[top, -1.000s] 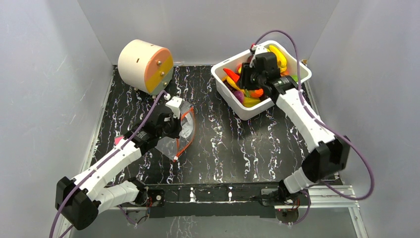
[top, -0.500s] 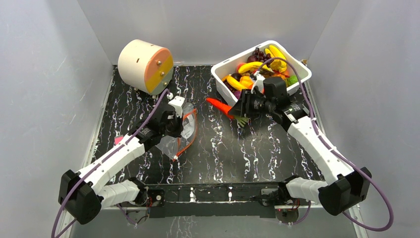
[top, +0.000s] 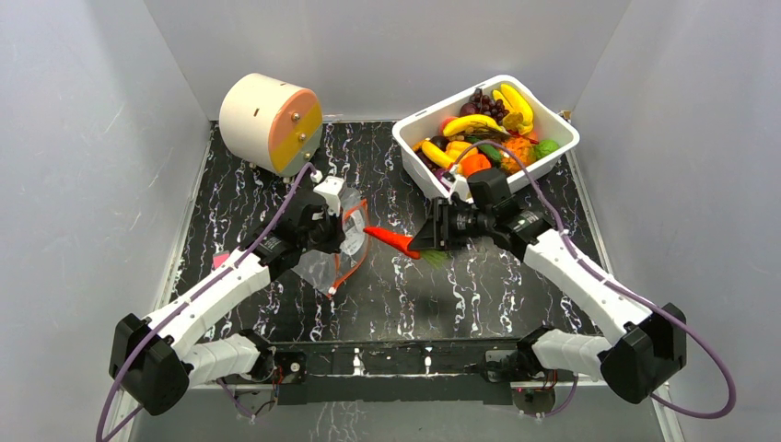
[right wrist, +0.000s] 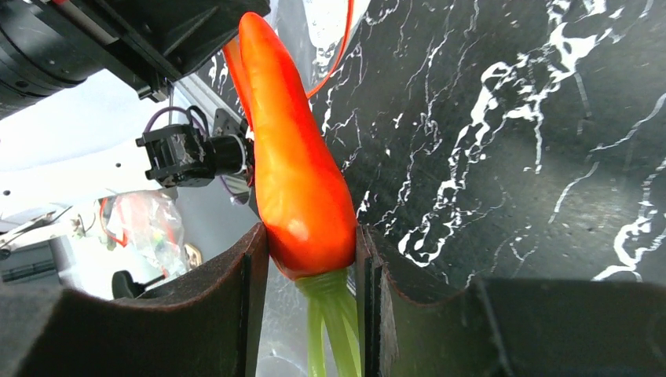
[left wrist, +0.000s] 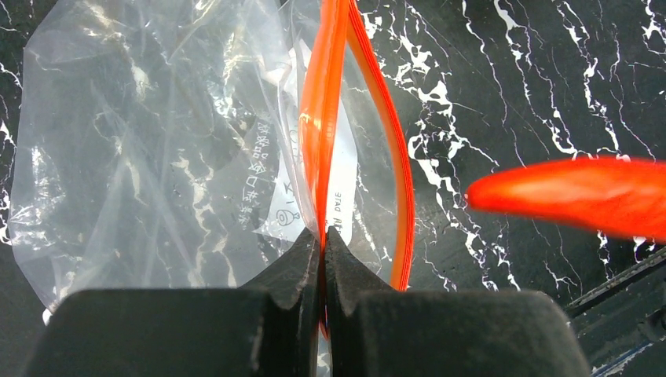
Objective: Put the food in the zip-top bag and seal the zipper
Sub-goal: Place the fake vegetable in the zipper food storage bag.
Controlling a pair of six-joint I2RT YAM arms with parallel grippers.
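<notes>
The clear zip-top bag (top: 324, 262) lies left of centre on the black marbled table, its orange-red zipper (left wrist: 399, 181) parted into an open loop. My left gripper (top: 344, 214) is shut on one strip of the zipper (left wrist: 322, 118) and holds the mouth up. My right gripper (top: 416, 244) is shut on the thick end of an orange carrot (top: 389, 239) with green leaves (right wrist: 334, 322). The carrot's tip (left wrist: 581, 192) points at the bag's mouth, just short of it. It also takes up a narrow part of the right wrist view (right wrist: 294, 157).
A white tub (top: 564, 138) at the back right holds several toy fruits: yellow bananas (top: 516, 103), purple grapes (top: 481, 99), orange and green pieces. A cream and orange cylinder (top: 269, 124) stands at the back left. Grey walls enclose the table.
My right arm lifted the carrot out of the tub and carried it left and forward across the table to the bag's mouth. My left gripper stayed shut on the zipper, shifting only slightly.
</notes>
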